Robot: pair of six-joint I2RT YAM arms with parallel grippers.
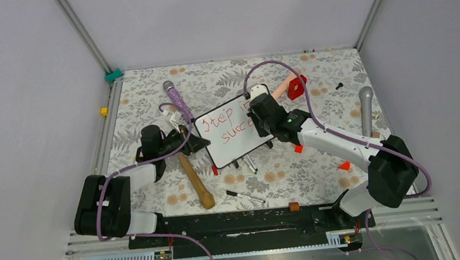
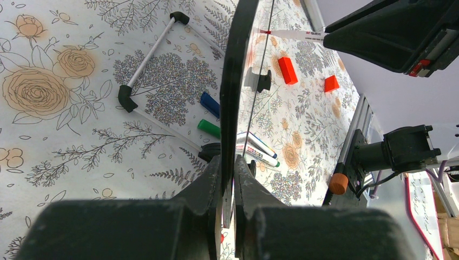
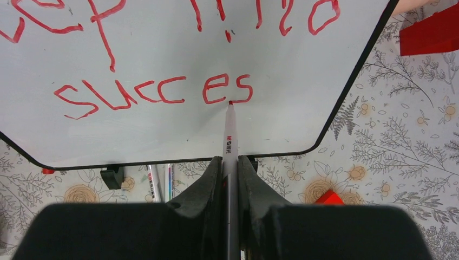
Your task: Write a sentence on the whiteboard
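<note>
The whiteboard (image 1: pixel 231 136) lies tilted mid-table, with a black frame and small feet. Its red sentence (image 3: pixel 157 92) reads "step into" above "succes". My left gripper (image 1: pixel 191 140) is shut on the board's left edge (image 2: pixel 234 97), seen edge-on in the left wrist view. My right gripper (image 1: pixel 258 122) is shut on a white red-ink marker (image 3: pixel 229 142). The marker's tip touches the board at the foot of the last "s" (image 3: pixel 242 89).
On the floral cloth lie a wooden rolling pin (image 1: pixel 195 181), a purple microphone (image 1: pixel 177 99), a grey microphone (image 1: pixel 365 109), a black-capped pen (image 1: pixel 245 196), loose markers (image 2: pixel 254 149) under the board, red blocks (image 1: pixel 296 87) and orange pieces (image 1: pixel 344 166).
</note>
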